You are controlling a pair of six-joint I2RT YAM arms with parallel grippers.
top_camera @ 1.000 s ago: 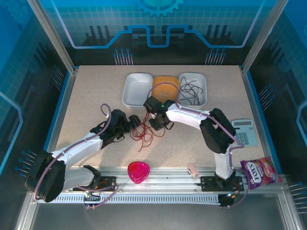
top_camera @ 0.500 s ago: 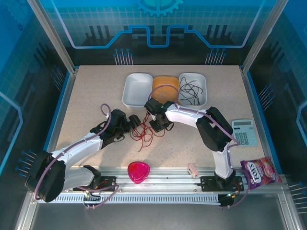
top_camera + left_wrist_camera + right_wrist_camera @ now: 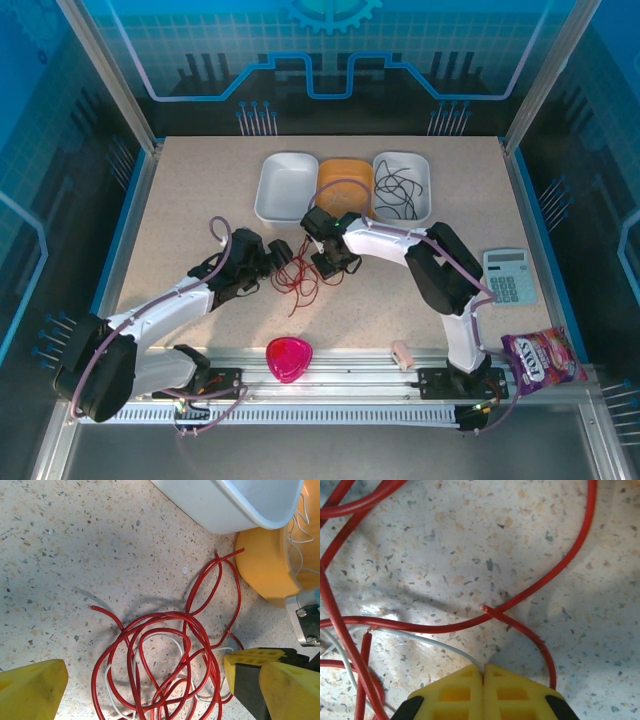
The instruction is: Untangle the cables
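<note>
1. My left claw (image 3: 281,256) hangs low over the worktop (image 3: 190,200). Its fingers are wide apart and it holds nothing.
2. Just under it is the knot. The red cables (image 3: 162,614) loop over and over each other, and a white cable (image 3: 440,642) is woven through them. The heap lies flat on the worktop, between my two claws.
3. The cables look very thin, light and bendy. I think they will spring and slip, and a hard pull would only make the knot tighter. A loose end is the best spot to grab. One red end (image 3: 94,608) pokes out free of the heap.
4. My right claw (image 3: 483,680) is squeezed together, right down at the worktop. The white cable runs straight into the crack between its fingers. So I think it is pinched there, close to its end.
5. Farther right, the black cables (image 3: 398,190) lie in a white tray (image 3: 427,185), well apart from the knot.
</note>
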